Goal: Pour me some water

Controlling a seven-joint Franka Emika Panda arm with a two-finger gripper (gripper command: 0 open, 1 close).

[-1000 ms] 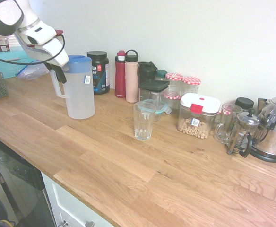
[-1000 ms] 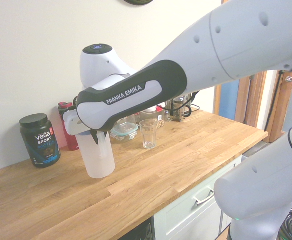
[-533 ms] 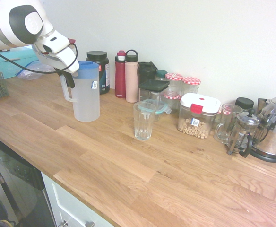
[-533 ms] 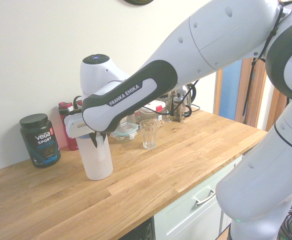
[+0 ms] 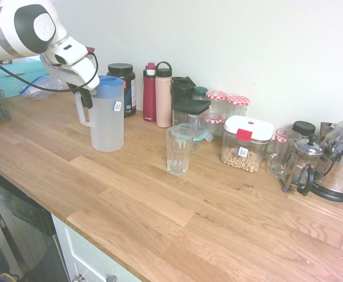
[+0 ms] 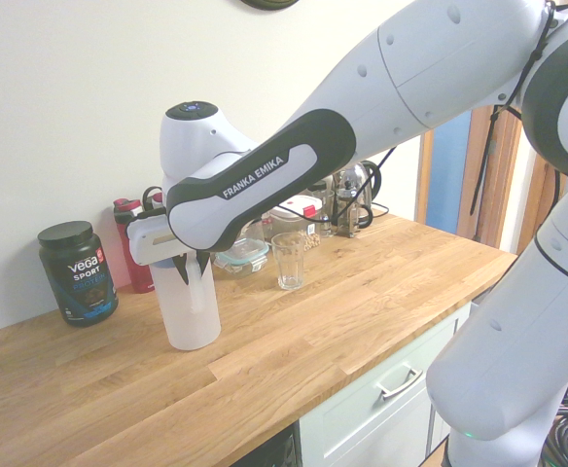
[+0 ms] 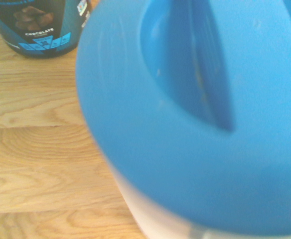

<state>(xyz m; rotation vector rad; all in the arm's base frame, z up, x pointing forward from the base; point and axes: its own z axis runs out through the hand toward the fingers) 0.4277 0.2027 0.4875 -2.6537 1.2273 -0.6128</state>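
Oak-plank kitchen worktop (image 5: pixel 160 205) with 1 translucent pitcher (image 5: pixel 107 120), blue-lidded, standing upright near its left end, and 1 clear drinking glass (image 5: pixel 178 150) upright nearer the middle, well apart from the pitcher. Along the wall behind stand a black protein tub (image 5: pixel 123 88), 2 bottles side by side, 1 red (image 5: pixel 150 92) and 1 pink (image 5: pixel 163 95), then a cluster of lidded jars (image 5: pixel 221 106). Further right are a white-lidded container (image 5: pixel 246 143) of cereal, a French press (image 5: pixel 301 165) and a metal kettle (image 5: pixel 342 157).
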